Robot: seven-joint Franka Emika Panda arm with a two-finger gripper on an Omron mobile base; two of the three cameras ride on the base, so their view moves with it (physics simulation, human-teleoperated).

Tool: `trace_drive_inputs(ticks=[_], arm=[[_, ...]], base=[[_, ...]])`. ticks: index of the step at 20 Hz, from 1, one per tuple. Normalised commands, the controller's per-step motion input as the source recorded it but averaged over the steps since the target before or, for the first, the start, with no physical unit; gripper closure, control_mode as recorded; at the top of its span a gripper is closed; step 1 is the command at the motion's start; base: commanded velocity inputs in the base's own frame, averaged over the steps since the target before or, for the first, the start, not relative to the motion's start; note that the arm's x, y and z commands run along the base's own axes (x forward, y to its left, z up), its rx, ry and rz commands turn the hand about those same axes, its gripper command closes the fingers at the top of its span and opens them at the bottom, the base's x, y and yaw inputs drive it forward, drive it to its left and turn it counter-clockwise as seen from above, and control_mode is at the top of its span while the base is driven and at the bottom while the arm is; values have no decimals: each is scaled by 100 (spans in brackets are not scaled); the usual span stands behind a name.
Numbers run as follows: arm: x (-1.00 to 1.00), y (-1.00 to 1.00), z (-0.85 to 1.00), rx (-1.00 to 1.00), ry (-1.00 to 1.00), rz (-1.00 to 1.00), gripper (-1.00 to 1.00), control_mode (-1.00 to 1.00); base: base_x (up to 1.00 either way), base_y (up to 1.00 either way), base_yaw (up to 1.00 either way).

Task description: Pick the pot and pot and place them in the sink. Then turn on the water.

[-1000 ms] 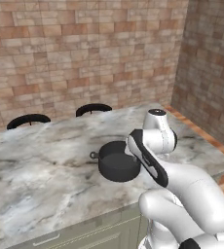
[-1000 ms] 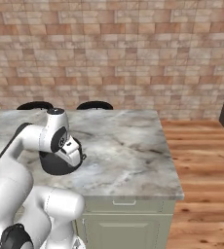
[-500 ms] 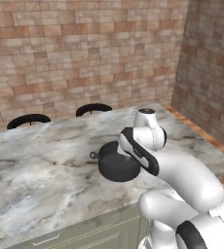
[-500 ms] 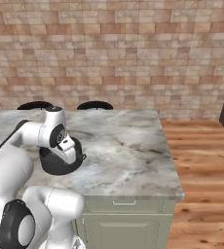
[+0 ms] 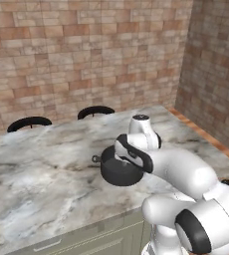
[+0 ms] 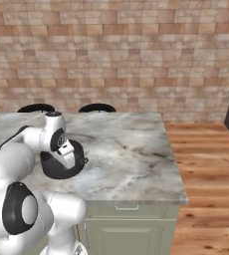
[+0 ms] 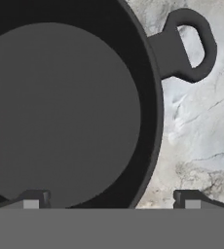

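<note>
Sinking lower over the black pot than a second ago, tool spread wide and gripping nothing, apparently straddling the pot's right rim. Sitting on the marble table, near its front edge. Nearing the first pick.

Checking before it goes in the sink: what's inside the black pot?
The pot looks empty: the hand view shows bare dark floor. Its far side lies beyond the frame edge, and the open gripper straddles the near rim.
</note>
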Motion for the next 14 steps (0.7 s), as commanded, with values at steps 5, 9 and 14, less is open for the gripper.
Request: trace_drive_inputs(ticks=[5, 9, 14], arm=[[32, -25, -3, 0, 2, 0, -100, -100], [1, -19, 0, 0, 0, 0, -100, -100], [0, -5, -22, 0, 1, 0, -100, -100]], base=[[0, 0, 0], [0, 0, 0], [0, 0, 0]])
